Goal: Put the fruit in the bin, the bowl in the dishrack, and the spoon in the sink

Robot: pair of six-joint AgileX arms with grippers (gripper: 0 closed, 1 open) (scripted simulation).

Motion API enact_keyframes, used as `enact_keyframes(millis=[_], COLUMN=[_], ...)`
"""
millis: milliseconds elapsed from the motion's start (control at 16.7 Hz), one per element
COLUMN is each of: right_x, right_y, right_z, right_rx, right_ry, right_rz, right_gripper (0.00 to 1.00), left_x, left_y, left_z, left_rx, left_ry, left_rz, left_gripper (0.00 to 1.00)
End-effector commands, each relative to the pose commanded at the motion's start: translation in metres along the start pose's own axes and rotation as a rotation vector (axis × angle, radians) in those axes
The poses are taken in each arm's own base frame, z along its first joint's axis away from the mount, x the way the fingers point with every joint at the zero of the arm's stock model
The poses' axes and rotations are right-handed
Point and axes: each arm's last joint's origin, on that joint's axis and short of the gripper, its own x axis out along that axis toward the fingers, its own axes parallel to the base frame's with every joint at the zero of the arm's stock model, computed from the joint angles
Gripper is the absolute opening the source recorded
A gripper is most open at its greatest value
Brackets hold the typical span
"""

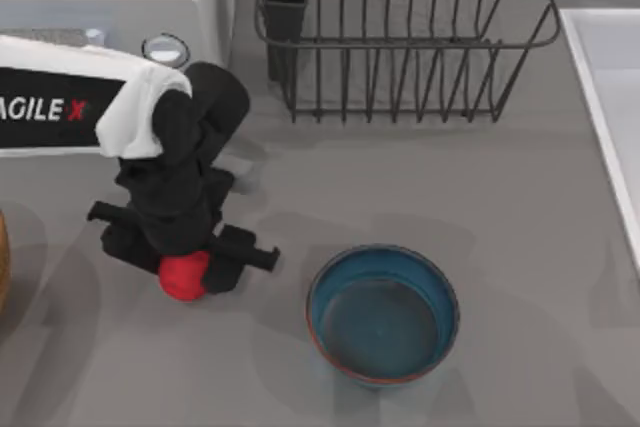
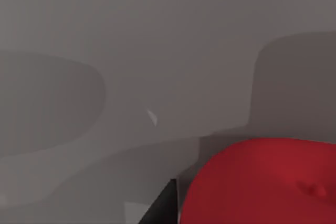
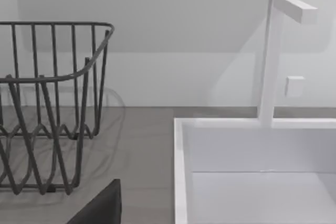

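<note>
Left gripper (image 1: pixel 187 269) looks closed around the fruit (image 1: pixel 184 277) on the table; bowl (image 1: pixel 383 314) not yet in dishrack (image 1: pixel 405 37)

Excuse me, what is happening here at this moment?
The left gripper is down on the fruit, at the table's left side. Whether it grips the fruit is unclear. The bowl stands empty on the table, not yet in the dishrack. The sink is at the right edge.

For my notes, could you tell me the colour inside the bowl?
Teal-blue inside the bowl, with a reddish-brown rim; top view.
</note>
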Motion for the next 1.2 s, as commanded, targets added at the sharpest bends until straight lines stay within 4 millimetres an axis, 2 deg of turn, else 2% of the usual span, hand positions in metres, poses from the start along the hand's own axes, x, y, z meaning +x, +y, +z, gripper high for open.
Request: enact_keyframes(millis=[240, 600, 720, 1020, 1200], right_x=[0.000, 0.000, 0.000, 0.000, 0.000], right_y=[0.000, 0.000, 0.000, 0.000, 0.000], right_z=[0.000, 0.000, 0.000, 0.000, 0.000], right_rx=[0.000, 0.000, 0.000, 0.000, 0.000], right_ry=[0.000, 0.000, 0.000, 0.000, 0.000], right_rz=[0.000, 0.000, 0.000, 0.000, 0.000], right_gripper=[1.00, 1.00, 1.00, 1.00, 1.00], left_x=[-0.019, -0.087, -0.104, -0.106, -0.114], left_y=[0.000, 0.000, 0.000, 0.002, 0.026], left_z=[0.004, 0.003, 0.001, 0.000, -0.009], left_rx=[0.003, 0.002, 0.002, 0.001, -0.034], left_ry=[-0.023, 0.001, -0.014, -0.014, -0.009], left_rz=[0.008, 0.010, 0.009, 0.010, 0.033], left_gripper=[0.00, 0.00, 0.00, 0.00, 0.00])
